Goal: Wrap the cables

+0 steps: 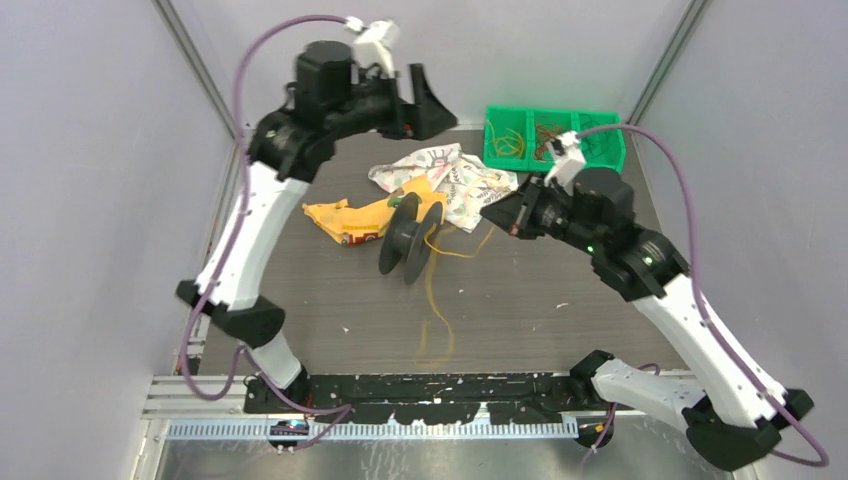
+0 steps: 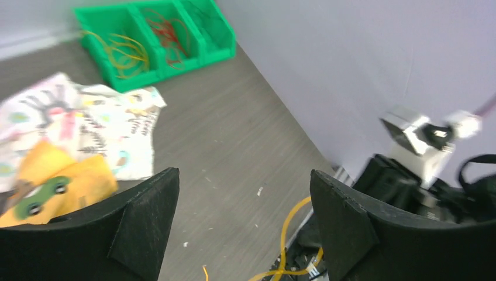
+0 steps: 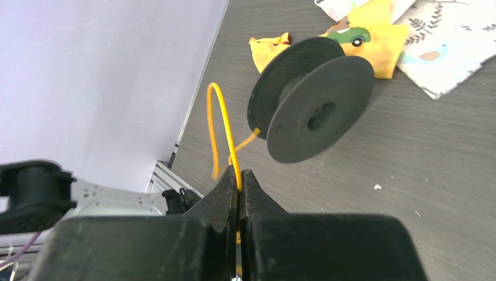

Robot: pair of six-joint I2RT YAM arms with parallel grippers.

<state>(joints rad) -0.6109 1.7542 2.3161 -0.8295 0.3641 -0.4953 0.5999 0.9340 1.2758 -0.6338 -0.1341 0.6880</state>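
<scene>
A black spool (image 1: 410, 240) stands on its rim mid-table; it also shows in the right wrist view (image 3: 316, 108). A thin yellow cable (image 1: 436, 300) runs from the spool's hub, toward my right gripper and in a loose loop toward the near edge. My right gripper (image 1: 490, 221) is just right of the spool. In the right wrist view it (image 3: 240, 174) is shut on the yellow cable (image 3: 221, 114), which arcs up from the fingertips. My left gripper (image 1: 428, 102) is raised high at the back, open and empty (image 2: 244, 175); the cable's loop (image 2: 286, 234) lies far below it.
A green three-part bin (image 1: 553, 157) at the back right holds yellow coils (image 1: 507, 142) and reddish coils. A patterned cloth (image 1: 455, 178) and a yellow cloth (image 1: 350, 222) lie behind and left of the spool. Grey walls enclose the table.
</scene>
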